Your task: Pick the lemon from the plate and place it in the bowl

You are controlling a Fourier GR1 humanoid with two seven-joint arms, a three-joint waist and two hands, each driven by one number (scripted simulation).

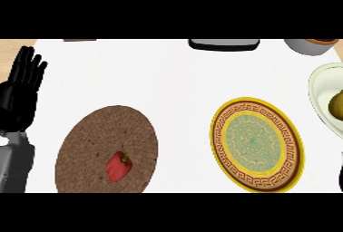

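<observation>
The yellow-olive lemon lies inside the cream bowl, which the right edge of the view cuts off. The round plate, with a yellow rim, brown key pattern and green centre, has nothing on it. My left hand rests open at the far left with its fingers pointing up, well away from the plate and bowl. A dark sliver at the lower right edge may be my right hand; too little of it shows to tell more.
A brown round mat at the lower left carries a red bell pepper. A dark tray-like object and a grey-white pot stand along the back edge of the white counter.
</observation>
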